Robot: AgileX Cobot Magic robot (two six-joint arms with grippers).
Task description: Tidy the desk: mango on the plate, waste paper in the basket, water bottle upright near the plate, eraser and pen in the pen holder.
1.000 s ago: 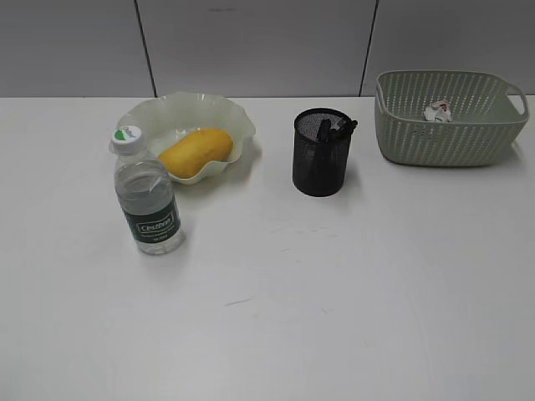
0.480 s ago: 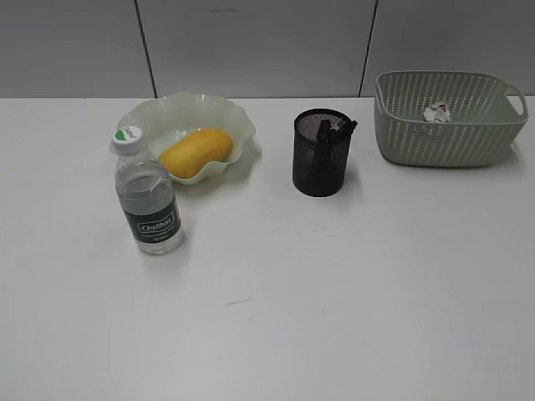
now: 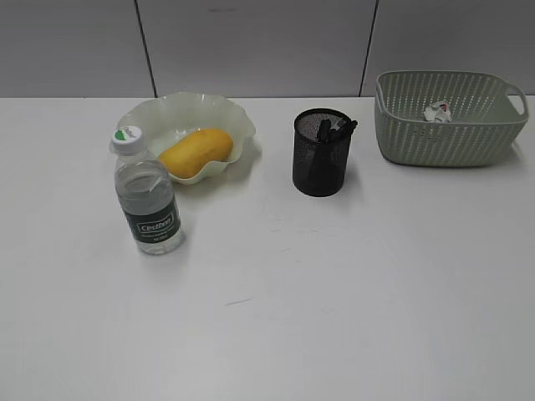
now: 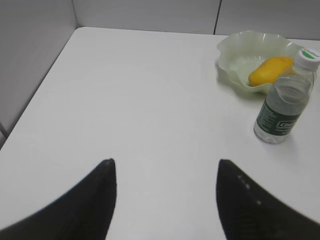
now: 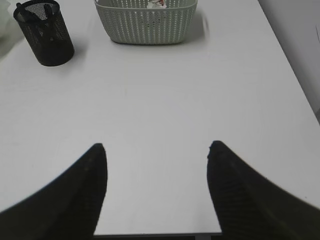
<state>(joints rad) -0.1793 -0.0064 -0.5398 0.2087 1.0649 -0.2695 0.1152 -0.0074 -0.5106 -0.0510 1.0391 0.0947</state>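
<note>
Both the left gripper (image 4: 164,167) and right gripper (image 5: 155,150) hang spread and empty over the desk (image 3: 351,284), while the mango (image 3: 196,152) lies on the plate (image 3: 185,110) near the far edge, the water bottle (image 3: 147,196) upright just beside it.

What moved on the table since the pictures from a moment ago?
Nothing moved that I can see. The mango lies in the plate as before, the water bottle stands upright beside it, the pen holder is in the same spot with dark things inside, and the waste paper sits in the basket. No arm shows in the view from the front, then or now.
</note>
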